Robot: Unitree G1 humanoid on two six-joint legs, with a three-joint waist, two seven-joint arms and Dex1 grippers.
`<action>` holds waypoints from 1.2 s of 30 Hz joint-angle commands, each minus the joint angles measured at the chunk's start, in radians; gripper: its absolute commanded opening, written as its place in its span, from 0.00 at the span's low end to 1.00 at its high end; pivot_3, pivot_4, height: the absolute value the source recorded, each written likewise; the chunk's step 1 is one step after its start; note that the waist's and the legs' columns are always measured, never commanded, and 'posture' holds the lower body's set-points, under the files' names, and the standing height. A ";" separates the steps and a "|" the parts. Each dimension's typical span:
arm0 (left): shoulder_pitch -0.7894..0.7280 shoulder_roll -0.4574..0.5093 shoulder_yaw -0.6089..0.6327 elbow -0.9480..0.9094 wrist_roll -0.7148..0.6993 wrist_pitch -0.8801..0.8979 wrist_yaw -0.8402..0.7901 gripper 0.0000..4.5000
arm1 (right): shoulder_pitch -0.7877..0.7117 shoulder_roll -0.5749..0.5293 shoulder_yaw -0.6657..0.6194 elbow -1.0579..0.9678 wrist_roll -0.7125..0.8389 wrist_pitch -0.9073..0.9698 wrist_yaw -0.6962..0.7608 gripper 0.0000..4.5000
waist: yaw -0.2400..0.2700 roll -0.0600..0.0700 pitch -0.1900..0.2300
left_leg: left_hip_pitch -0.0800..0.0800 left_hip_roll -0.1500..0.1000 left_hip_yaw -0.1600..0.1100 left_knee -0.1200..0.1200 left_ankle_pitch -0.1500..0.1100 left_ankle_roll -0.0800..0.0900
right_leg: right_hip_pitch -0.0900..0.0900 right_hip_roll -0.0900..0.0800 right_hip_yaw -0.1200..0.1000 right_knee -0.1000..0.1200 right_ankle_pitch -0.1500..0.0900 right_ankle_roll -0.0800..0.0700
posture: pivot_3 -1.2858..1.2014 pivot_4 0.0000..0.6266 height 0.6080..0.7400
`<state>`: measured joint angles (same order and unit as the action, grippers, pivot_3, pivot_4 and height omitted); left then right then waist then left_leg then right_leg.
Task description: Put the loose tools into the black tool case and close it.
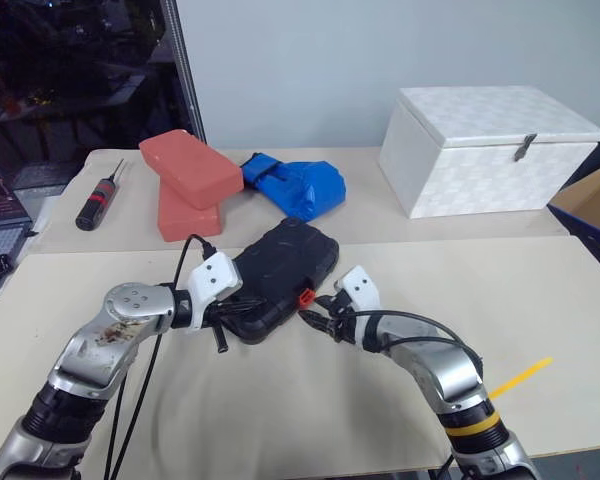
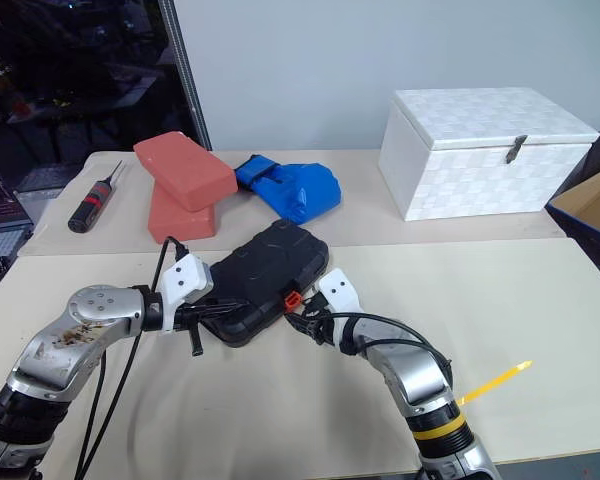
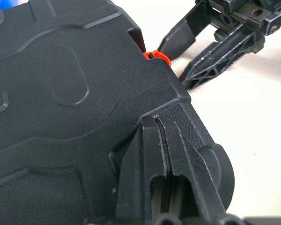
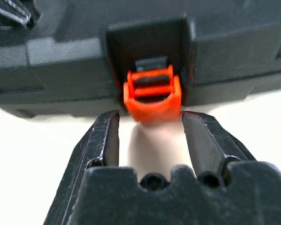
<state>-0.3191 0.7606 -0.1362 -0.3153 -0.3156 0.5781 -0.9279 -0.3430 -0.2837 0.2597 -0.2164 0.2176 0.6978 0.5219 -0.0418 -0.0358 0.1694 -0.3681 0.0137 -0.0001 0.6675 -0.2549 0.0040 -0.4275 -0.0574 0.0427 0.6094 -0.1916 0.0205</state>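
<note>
A cream table (image 1: 540,290) stands before a grey wall. On it lies the case (image 1: 280,275), lid down, so the tools look stowed; only its orange latch (image 4: 152,96) seems left to snap. The left gripper (image 3: 166,164), jaws pressed together, rests on the case's near corner. The right gripper (image 4: 150,136) sits just before the latch, jaws apart, holding nothing. Behind stand 2 red blocks (image 1: 190,180), a blue bundle (image 1: 300,185) and a white box (image 1: 490,150). No writing is legible.

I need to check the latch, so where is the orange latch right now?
In the head views, the orange latch sits on the closed black tool case's near edge at table centre, just ahead of the right gripper's open jaws.
</note>
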 commanded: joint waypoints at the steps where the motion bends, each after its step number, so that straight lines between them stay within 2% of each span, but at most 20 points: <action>1: 0.049 0.018 -0.062 0.036 0.026 0.069 -0.009 0.00 | -0.023 0.010 -0.011 -0.004 -0.005 -0.044 -0.001 0.54 | 0.000 0.000 0.000 | 0.000 0.000 0.000 0.000 0.000 0.000 | 0.000 0.000 0.000 0.000 0.000 0.000 | 0.52 0.24 1.00; 15: 0.043 0.018 -0.065 0.038 0.029 0.069 -0.008 0.00 | -0.028 0.031 -0.002 0.040 -0.023 -0.106 0.011 0.54 | -0.001 0.000 0.000 | 0.000 0.000 0.000 0.000 0.000 0.000 | 0.000 0.000 0.000 0.000 0.000 0.000 | 0.52 0.24 1.00; 16: 0.042 0.018 -0.066 0.038 0.029 0.069 -0.007 0.00 | -0.028 0.029 0.000 0.039 -0.025 -0.111 0.014 0.43 | -0.001 0.000 0.000 | 0.000 0.000 0.000 0.000 0.000 0.000 | 0.000 0.000 0.000 0.000 0.000 0.000 | 0.52 0.24 1.00; 17: 0.042 0.017 -0.066 0.039 0.030 0.069 -0.006 0.00 | -0.028 0.024 0.005 0.037 -0.030 -0.117 0.017 0.41 | -0.001 0.000 0.000 | 0.000 0.000 0.000 0.000 0.000 0.000 | 0.000 0.000 0.000 0.000 0.000 0.000 | 0.52 0.24 1.00; 18: 0.041 0.016 -0.067 0.039 0.030 0.069 -0.005 0.00 | -0.027 0.021 0.008 0.036 -0.034 -0.121 0.020 0.31 | -0.001 0.000 0.000 | 0.000 0.000 0.000 0.000 0.000 0.000 | 0.000 0.000 0.000 0.000 0.000 0.000 | 0.52 0.24 1.00; 19: 0.041 0.015 -0.068 0.039 0.031 0.069 -0.005 0.00 | -0.026 0.019 0.009 0.032 -0.038 -0.124 0.022 0.28 | -0.001 0.000 0.000 | 0.000 0.000 0.000 0.000 0.000 0.000 | 0.000 0.000 0.000 0.000 0.000 0.000 | 0.52 0.24 1.00; 36: 0.045 0.011 -0.077 0.049 0.041 0.048 -0.004 0.00 | 0.003 0.010 -0.004 -0.097 -0.043 -0.079 -0.010 0.27 | 0.000 0.000 0.000 | 0.000 0.000 0.000 0.000 0.000 0.000 | 0.000 0.000 0.000 0.001 0.000 0.000 | 0.52 0.24 1.00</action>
<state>-0.3177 0.7641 -0.1353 -0.3209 -0.3160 0.5841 -0.9225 -0.3228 -0.2843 0.2741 -0.2247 0.1673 0.6306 0.5219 -0.0423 -0.0357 0.1695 -0.3681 0.0137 -0.0001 0.6672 -0.2549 0.0040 -0.4279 -0.0572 0.0427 0.6099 -0.1916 0.0205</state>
